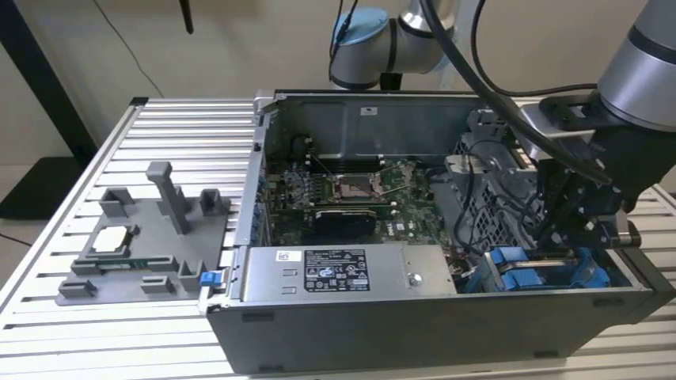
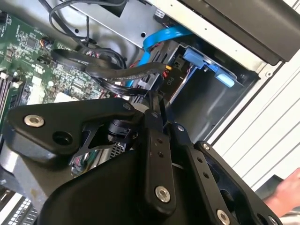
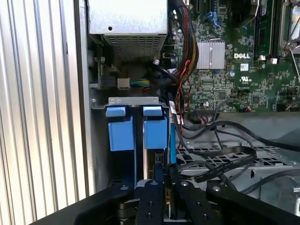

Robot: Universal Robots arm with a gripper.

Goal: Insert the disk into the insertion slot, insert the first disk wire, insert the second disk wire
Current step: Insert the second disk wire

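Blue plastic rails mark the drive bay at the near corner of the open computer case, on the exterior view's right. We see the arm reaching down from above, with the claw lowered into the case right over that bay. In the first wrist view the bay shows two blue tabs side by side under a grey metal bracket, and the claw's black fingers stand close together over a thin dark edge; whether they grip it we cannot tell. We cannot pick out the disk itself. Black cables loop just beside the bay. Far of it lies the green motherboard, and the grey power supply box sits left of the bay. A hand shows at the edge of the second wrist view.
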